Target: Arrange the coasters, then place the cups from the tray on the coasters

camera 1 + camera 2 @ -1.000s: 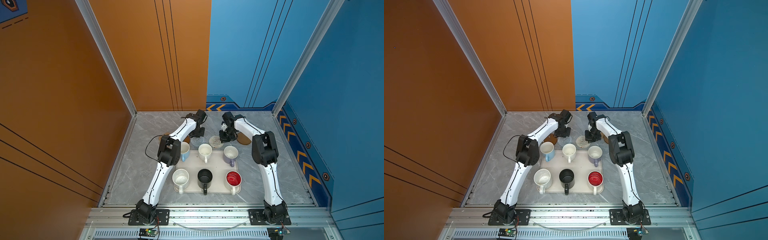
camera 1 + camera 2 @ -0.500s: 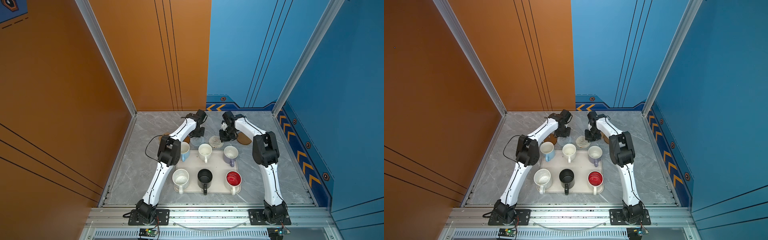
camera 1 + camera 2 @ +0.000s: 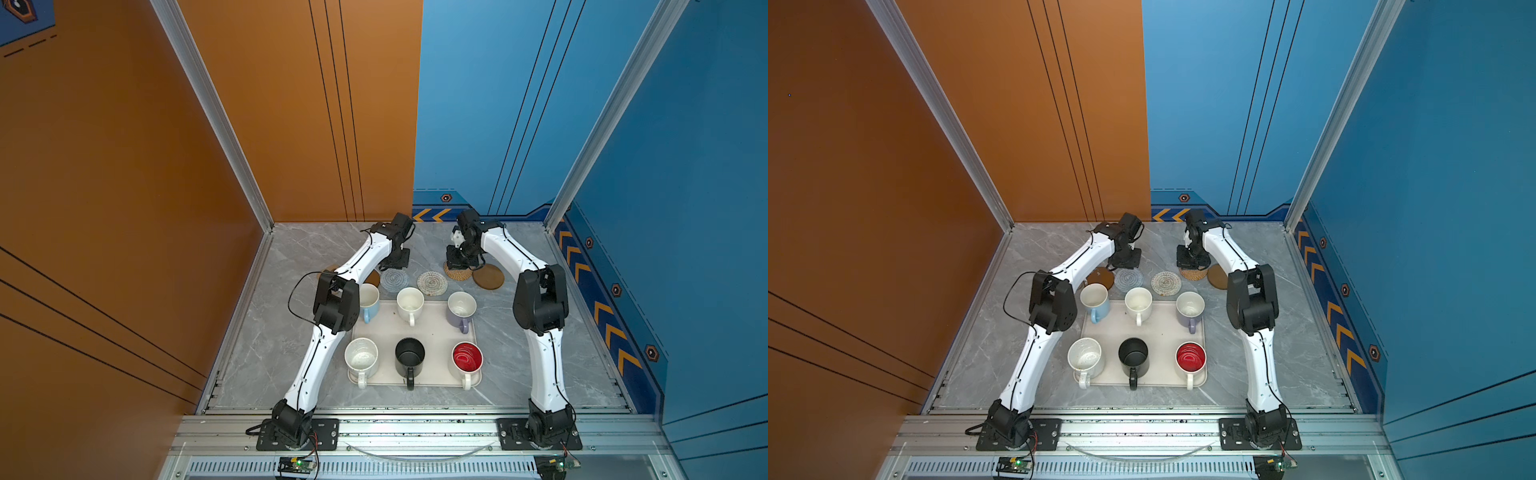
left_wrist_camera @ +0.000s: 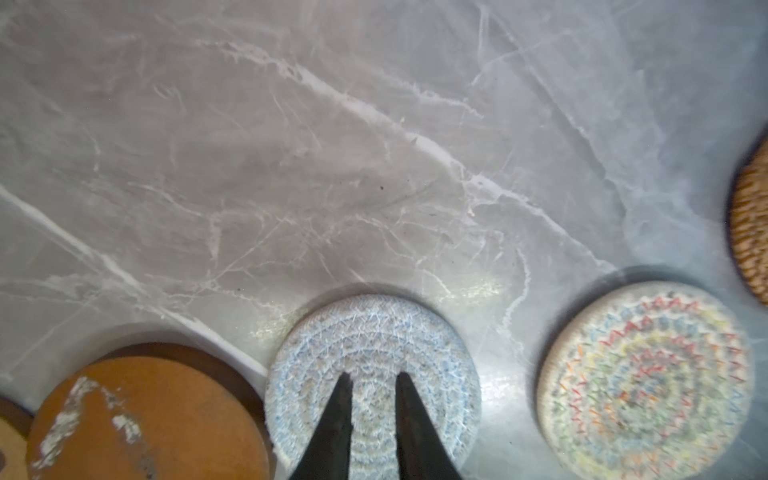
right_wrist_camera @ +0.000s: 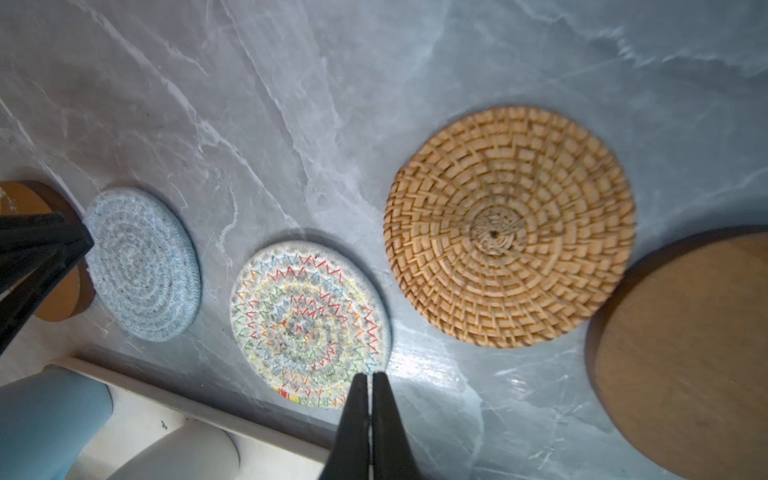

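In both top views, coasters line up behind the tray; all six cups wait on it. Left wrist: left gripper released, jaws parted over the grey-blue coaster. Right wrist: right gripper clenched, empty; arranging seems nearly finished.

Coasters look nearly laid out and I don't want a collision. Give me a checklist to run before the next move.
1. Left claw open over grey-blue coaster, holding nothing: ok.
2. Right claw shut, empty: ok.
3. White woven coaster and rattan coaster flat, apart: ok.
4. Gap between grey-blue coaster and brown disc: cannot tell.
5. Tan coaster placement: cannot tell, left arm covers most.
6. Cups all on tray, coasters bare: ok.
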You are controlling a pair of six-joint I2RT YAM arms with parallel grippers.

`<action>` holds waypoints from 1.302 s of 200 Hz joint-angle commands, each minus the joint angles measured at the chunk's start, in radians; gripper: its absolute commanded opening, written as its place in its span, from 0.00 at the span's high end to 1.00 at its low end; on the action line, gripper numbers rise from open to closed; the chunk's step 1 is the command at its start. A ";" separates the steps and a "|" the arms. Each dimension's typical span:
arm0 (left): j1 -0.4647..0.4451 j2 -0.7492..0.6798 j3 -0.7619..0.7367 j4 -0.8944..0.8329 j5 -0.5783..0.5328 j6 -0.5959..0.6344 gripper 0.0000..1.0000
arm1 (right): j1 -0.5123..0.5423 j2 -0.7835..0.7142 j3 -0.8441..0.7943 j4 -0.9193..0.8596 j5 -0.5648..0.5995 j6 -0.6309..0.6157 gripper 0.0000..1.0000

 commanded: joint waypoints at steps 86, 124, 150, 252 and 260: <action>-0.044 -0.289 -0.174 -0.001 -0.016 0.010 0.78 | -0.078 0.218 0.232 0.006 -0.001 0.025 1.00; -0.055 -0.398 -0.268 0.047 -0.010 -0.006 0.78 | -0.081 0.257 0.238 0.005 -0.015 0.025 1.00; -0.060 -0.459 -0.313 0.075 -0.007 -0.014 0.78 | -0.080 0.250 0.196 0.006 0.007 0.018 1.00; -0.083 -0.645 -0.493 0.152 -0.034 -0.041 0.78 | -0.096 0.132 -0.059 0.041 0.074 -0.002 1.00; -0.084 -0.654 -0.503 0.154 -0.037 -0.044 0.78 | -0.096 0.122 -0.077 0.049 0.073 0.000 1.00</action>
